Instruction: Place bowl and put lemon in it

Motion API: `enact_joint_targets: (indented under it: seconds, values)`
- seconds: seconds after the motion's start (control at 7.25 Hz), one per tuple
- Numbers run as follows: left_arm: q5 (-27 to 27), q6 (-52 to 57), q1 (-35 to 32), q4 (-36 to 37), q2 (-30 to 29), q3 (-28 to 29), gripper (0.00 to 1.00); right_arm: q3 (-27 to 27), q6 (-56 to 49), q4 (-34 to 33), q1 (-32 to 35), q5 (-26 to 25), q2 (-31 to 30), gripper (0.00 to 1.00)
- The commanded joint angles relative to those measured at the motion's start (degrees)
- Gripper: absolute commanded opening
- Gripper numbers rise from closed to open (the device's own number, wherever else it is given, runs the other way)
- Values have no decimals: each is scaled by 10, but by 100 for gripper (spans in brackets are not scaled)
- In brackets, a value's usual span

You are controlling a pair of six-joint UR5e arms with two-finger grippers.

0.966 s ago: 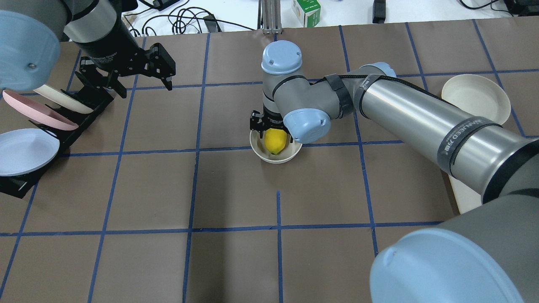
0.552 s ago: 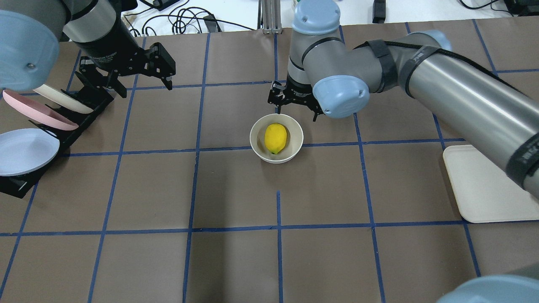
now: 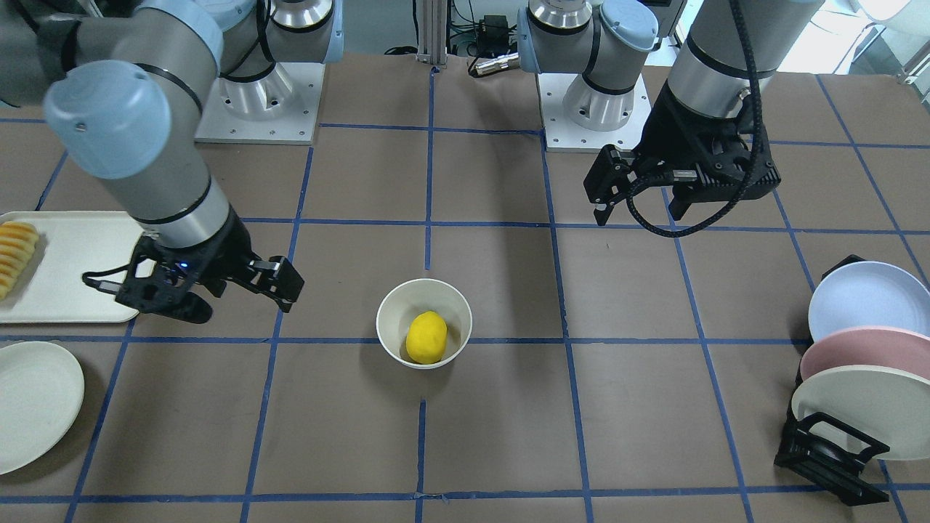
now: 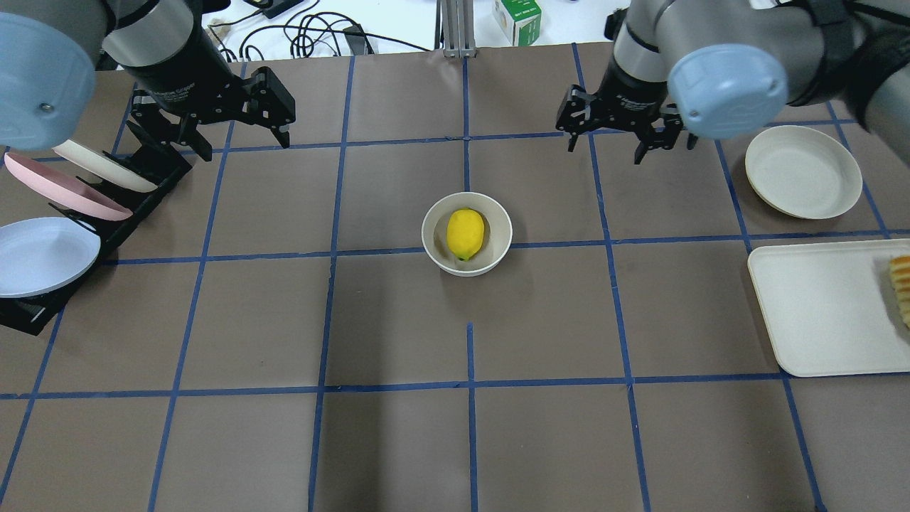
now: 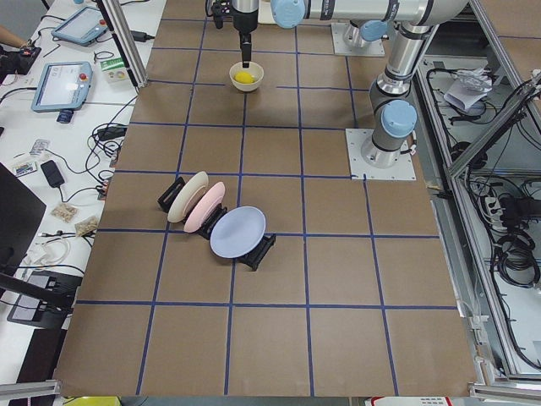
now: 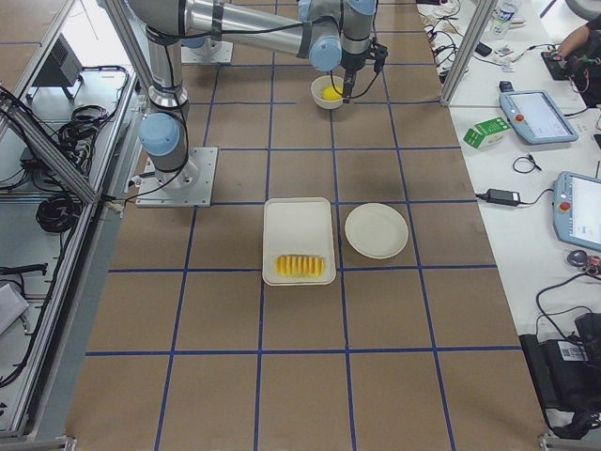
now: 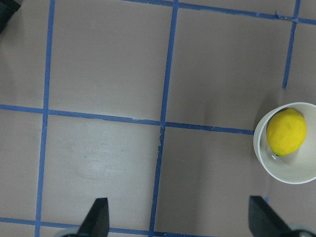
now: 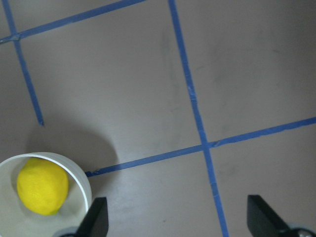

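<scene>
Taped brown table is carrying the lemon inside the bowl.
Right gripper is hovering well apart from it, jaws spread; left gripper is hanging likewise.

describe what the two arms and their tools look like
The left arm and right arm are both silver-grey tubes with pale blue round joint caps. Each ends in a black two-finger tool: the left tool and the right tool. A black cable runs down the left arm and loops beside its tool. White lettering on that tool's collar is too small to read.
</scene>
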Motion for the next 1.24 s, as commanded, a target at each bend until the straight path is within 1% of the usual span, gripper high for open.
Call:
enact_joint_targets:
  seconds: [0.0,0.14,0.28,0.41,0.69,1.1]
  values:
    - [0,1,1,0,0,-3,100,3,-4,46,-36,-39,-53,100]
    - [0,1,0,0,0,-4,100,4,-5,54,-34,-37,-71,100]
    - [0,1,1,0,0,-4,100,3,-25,77,-36,-36,-80,100]
    - [-1,1,0,0,0,-4,100,4,-40,83,-28,-39,-102,100]
    - [0,1,1,0,1,-4,100,3,-44,115,-17,-38,-126,100]
    - [0,1,2,0,1,-4,100,3,-72,115,-15,-35,-127,100]
